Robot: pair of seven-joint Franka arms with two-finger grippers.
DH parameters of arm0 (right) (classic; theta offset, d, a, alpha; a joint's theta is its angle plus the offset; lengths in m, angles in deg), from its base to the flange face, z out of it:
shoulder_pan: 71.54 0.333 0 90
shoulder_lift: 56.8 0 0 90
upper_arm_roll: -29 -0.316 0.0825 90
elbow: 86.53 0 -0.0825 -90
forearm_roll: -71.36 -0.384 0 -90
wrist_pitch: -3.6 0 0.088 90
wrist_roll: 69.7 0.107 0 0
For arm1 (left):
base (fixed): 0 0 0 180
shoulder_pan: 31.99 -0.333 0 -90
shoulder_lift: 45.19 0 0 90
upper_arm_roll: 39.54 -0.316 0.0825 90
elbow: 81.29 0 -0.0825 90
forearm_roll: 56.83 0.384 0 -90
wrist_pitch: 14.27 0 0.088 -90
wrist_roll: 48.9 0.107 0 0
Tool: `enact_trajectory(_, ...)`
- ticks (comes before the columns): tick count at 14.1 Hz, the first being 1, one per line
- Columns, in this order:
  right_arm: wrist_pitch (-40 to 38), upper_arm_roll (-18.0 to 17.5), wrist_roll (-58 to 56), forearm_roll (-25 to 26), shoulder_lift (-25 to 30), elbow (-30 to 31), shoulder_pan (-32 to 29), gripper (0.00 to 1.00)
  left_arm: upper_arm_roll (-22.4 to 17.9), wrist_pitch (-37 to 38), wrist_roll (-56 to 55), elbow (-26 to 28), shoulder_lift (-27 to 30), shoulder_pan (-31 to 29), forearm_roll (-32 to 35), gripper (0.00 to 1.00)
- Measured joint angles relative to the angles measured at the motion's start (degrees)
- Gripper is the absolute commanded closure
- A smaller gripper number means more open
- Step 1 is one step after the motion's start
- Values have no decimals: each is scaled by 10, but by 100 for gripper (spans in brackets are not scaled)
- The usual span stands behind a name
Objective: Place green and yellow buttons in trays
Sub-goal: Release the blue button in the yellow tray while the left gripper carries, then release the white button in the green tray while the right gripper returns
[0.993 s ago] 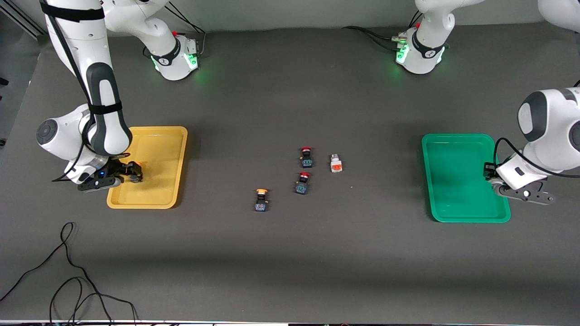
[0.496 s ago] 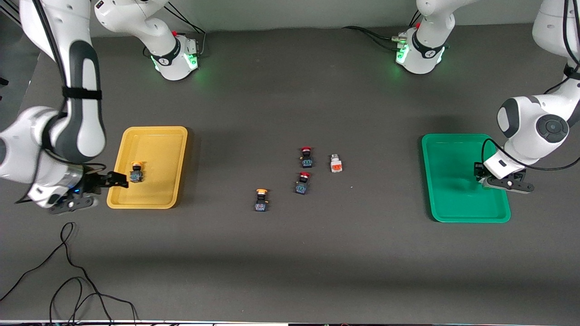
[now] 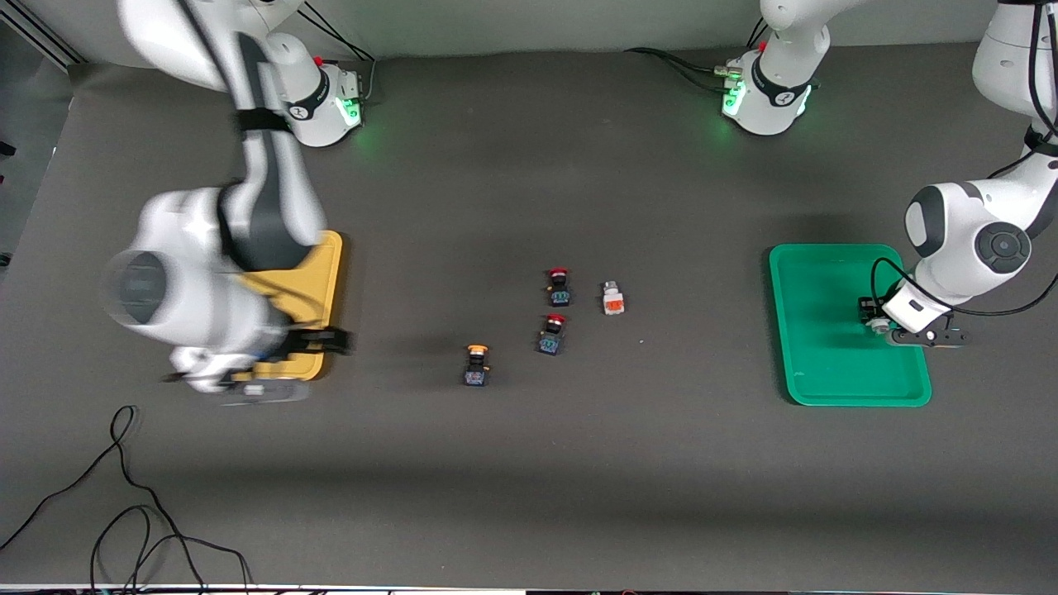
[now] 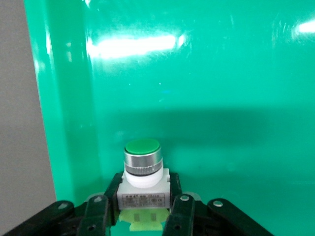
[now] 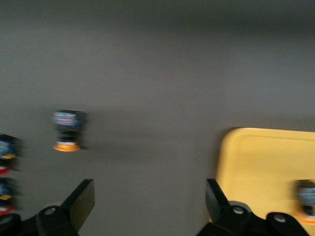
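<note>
My left gripper (image 3: pixel 869 319) is shut on a green button (image 4: pixel 142 155) with a round green cap, silver ring and white body, low over the green tray (image 3: pixel 826 368) near its wall (image 4: pixel 64 98). My right gripper (image 3: pixel 329 340) is open and empty, blurred, over the yellow tray's (image 3: pixel 327 268) corner nearest the table's middle. In the right wrist view its gripper (image 5: pixel 149 192) is over bare table, with one yellow button (image 5: pixel 306 195) in the yellow tray (image 5: pixel 266 162) and another (image 5: pixel 67 130) on the table. That one lies in the table's middle (image 3: pixel 476 364).
Two red-capped buttons (image 3: pixel 559 287) (image 3: pixel 552 333) and a white button with an orange face (image 3: pixel 612 299) lie in the table's middle. A black cable (image 3: pixel 124 496) loops on the table near the front camera, at the right arm's end.
My right gripper let go of a yellow button in the yellow tray, drew back, then swung toward the table's middle. My left gripper moved in over the green tray with the green button.
</note>
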Motion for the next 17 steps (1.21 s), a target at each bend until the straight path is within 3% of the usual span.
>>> enact_trajectory(1,2,-28,48,0,-23,-26,2,0,1,3,0,-2,0,0,0,0)
enact_trajectory(3,22,-77,150,1,-74,-73,3,0,2,5,2,-4,0,0,0,0)
enact_trajectory(5,48,-104,215,2,-119,-110,10,0,5,30,4,-17,0,0,0,0)
enact_trajectory(7,79,-108,232,2,-143,-124,18,0,23,115,4,-56,8,-1,-5,0)
enact_trajectory(12,194,-108,232,5,-191,-99,14,0,115,426,-7,-225,53,4,-94,0)
enact_trajectory(13,218,-110,232,9,-206,-93,15,0,126,455,-17,-246,56,7,-100,0)
enact_trajectory(17,275,-113,232,14,-244,-77,29,17,197,475,-101,-262,53,15,-128,2)
